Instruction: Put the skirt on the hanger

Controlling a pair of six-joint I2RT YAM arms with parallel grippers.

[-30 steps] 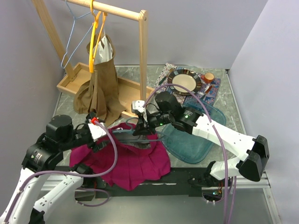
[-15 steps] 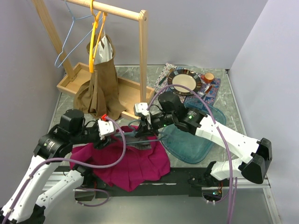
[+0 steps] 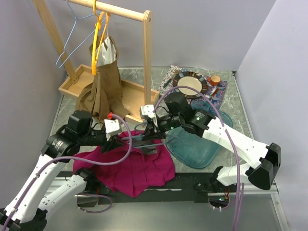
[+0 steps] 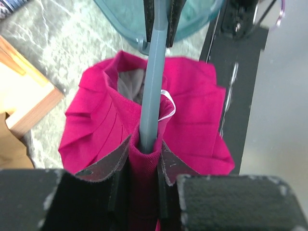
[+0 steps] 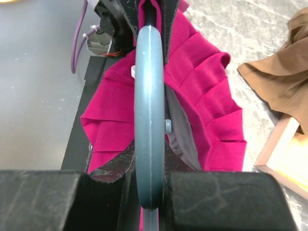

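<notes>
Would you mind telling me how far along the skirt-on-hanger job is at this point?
Done: the right gripper has the grey hanger clamped, lying across the magenta skirt. In hand: the left gripper pinches the waistband around the hanger's far end. Left: most of the skirt lies bunched on the table, so it seems only partly attached and not yet hanging from the hanger.

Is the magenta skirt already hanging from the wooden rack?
No, the magenta skirt sits bunched on the table; the garment on the rack is brown.
</notes>
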